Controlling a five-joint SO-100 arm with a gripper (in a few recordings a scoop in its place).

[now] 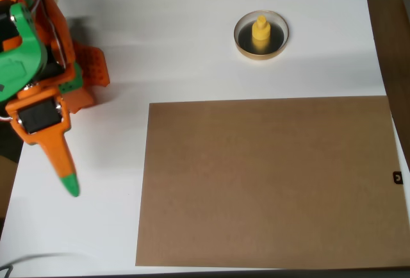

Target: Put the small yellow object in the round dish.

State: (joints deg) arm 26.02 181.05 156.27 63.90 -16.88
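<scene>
The small yellow object [261, 32] stands upright inside the round dish [245, 46], a shallow dish with a tan rim and a dark inside, at the back of the white table. My orange and green gripper [70, 185] is far off at the left edge and points toward the front of the table. Its fingers come together in one green-tipped point with nothing between them. A wide stretch of bare table lies between the gripper and the dish.
A large brown cardboard sheet [269, 182] lies flat over the front right of the white table [179, 34]. The arm's orange and green body [38, 54] fills the back left corner. A small black item [398, 177] sits at the right edge.
</scene>
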